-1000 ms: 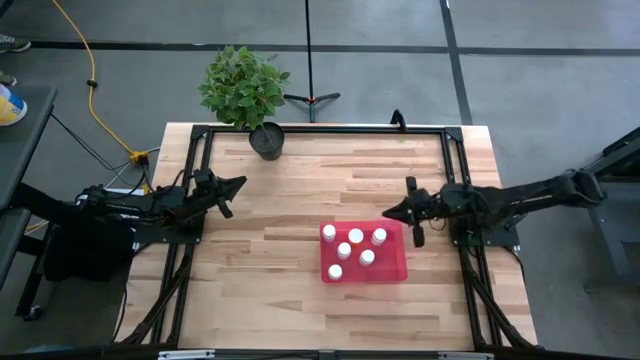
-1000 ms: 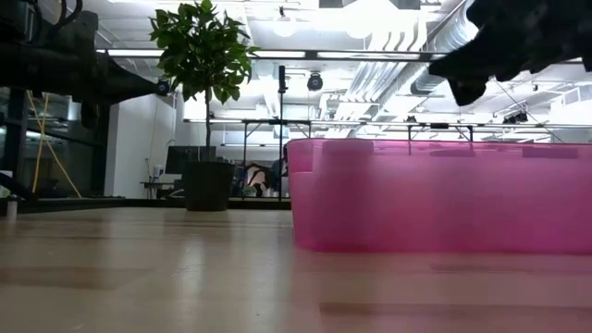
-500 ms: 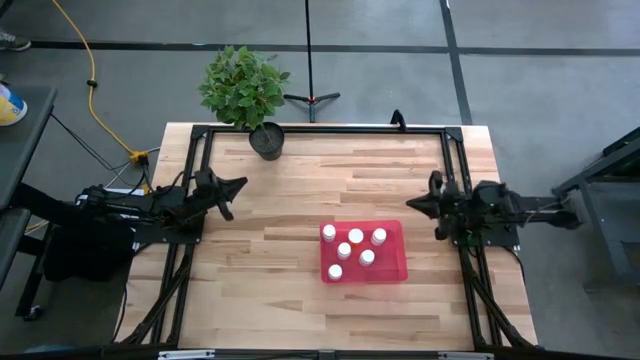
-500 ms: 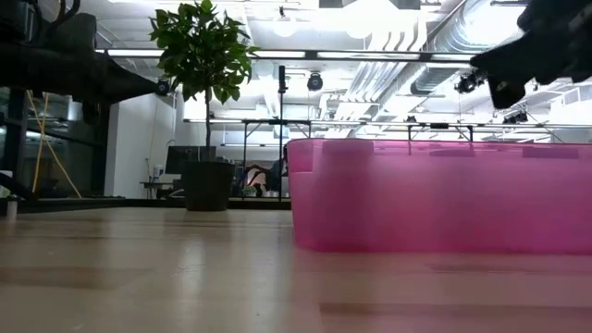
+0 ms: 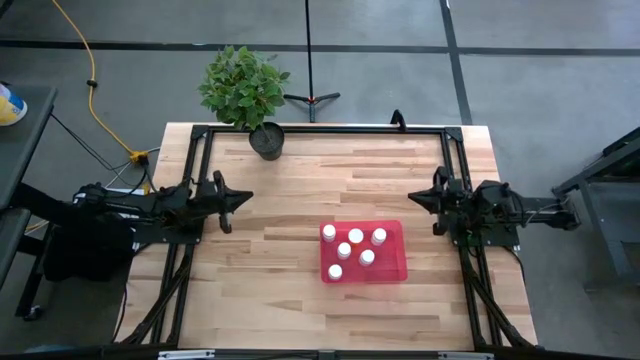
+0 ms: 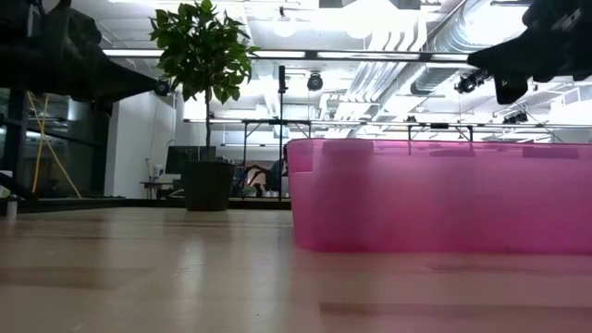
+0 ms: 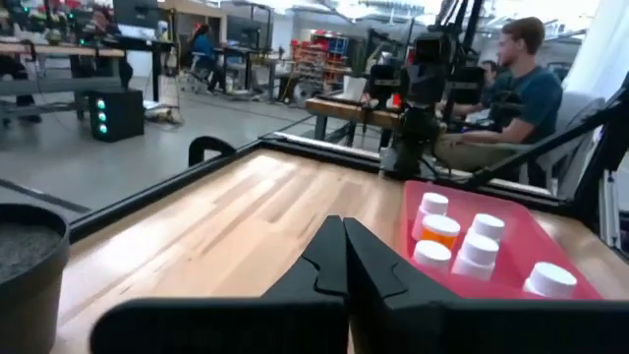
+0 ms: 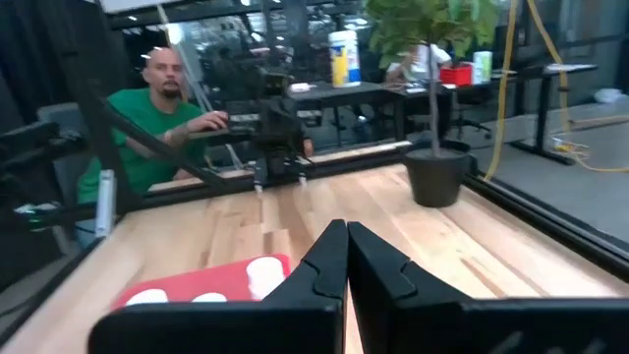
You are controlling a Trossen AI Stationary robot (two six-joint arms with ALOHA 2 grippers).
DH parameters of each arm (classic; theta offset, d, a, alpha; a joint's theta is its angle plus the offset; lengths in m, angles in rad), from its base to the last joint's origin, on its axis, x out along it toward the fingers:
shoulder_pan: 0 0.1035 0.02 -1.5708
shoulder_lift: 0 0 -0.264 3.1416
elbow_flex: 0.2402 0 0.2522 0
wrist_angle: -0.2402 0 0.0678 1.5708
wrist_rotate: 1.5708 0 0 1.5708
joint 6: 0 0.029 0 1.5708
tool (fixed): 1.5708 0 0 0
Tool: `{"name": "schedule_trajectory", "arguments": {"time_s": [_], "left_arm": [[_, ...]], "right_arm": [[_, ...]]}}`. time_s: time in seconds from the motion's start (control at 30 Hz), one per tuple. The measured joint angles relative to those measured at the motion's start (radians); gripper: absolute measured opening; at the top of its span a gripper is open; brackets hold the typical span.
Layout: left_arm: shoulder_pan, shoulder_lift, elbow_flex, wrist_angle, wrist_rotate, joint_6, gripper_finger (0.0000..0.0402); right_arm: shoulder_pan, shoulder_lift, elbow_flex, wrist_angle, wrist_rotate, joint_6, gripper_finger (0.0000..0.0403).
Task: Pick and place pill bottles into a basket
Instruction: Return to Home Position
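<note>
High view: six pill bottles (image 5: pixel 356 236) stand in the basket (image 5: pixel 392 268), near the worktop's (image 5: pixel 260 290) middle; both arms reach inward from its side edges. Low view: the basket's wall blurs the bottles. Wrist views: left gripper (image 7: pixel 344 258) and right gripper (image 8: pixel 346 258) are empty, fingers pressed together.

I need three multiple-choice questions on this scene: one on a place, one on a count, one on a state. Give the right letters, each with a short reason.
1. Where do the pill bottles stand?
A) in the red tray
B) on a shelf
C) in a gripper

2. How many white caps show from above?
A) three
B) six
C) nine

3. How are the two grippers?
A) both open
B) both shut, empty
C) each shut on a bottle

1 A: all stand inside the tray's rim.
2 B: the high view shows six.
3 B: at the table's sides, the left gripper and right gripper show fingers together, holding nothing.
</note>
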Motion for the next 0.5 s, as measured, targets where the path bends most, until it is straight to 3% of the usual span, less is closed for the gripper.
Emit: {"name": "schedule_trajectory", "arguments": {"time_s": [0.13,0.27,0.43,0.5], "left_arm": [[0.0,0.0,0.0,0.006,0.007,0.04,0.0045],[0.0,-0.002,0.0,0.045,0.08,0.092,0.0021],[0.0,-0.002,0.0,0.03,0.1,0.059,0.0032],[0.0,-0.002,0.0,0.031,0.099,0.05,0.0037]], "right_arm": [[0.0,0.0,0.0,-0.015,0.041,-0.036,0.0],[0.0,0.0,0.0,-0.007,0.043,-0.064,0.0],[0.0,0.0,0.0,-0.086,0.032,-0.047,0.0],[0.0,-0.002,-0.021,-0.033,0.037,-0.044,0.0]]}}
